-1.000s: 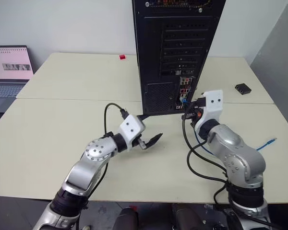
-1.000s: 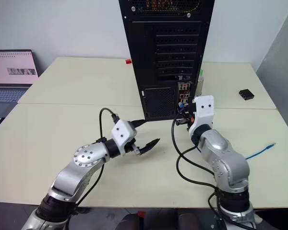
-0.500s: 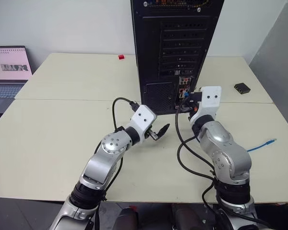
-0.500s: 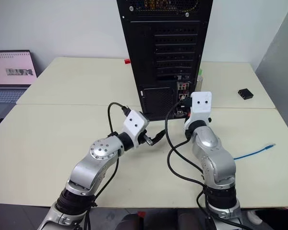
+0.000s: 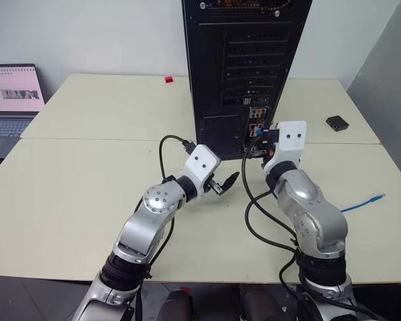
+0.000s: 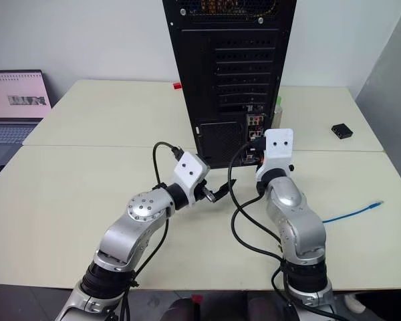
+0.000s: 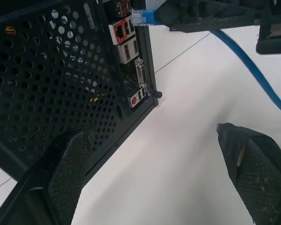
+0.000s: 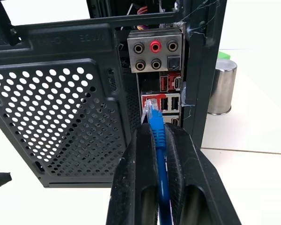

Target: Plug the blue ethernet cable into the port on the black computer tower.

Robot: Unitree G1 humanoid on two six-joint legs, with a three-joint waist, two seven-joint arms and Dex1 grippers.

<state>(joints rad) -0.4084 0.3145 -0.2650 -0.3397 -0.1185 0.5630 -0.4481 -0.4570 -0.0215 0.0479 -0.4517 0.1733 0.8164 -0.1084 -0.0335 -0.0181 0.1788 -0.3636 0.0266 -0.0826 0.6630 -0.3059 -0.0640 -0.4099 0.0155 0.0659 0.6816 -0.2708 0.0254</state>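
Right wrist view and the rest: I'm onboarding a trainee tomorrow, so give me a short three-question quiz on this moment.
1. True or false: the right gripper is shut on the blue cable.
2. Where is the cable's plug? A) seated in a port, B) just short of the tower's ports, C) lying on the table.
3. What state is the left gripper in?

Key: 1 true. 2 B. 3 open, holding nothing, beside the tower's vent.

I can't see the top of the black computer tower; the picture cuts it off. The laptop is cut off too. The blue ethernet cable hides the port behind its plug.
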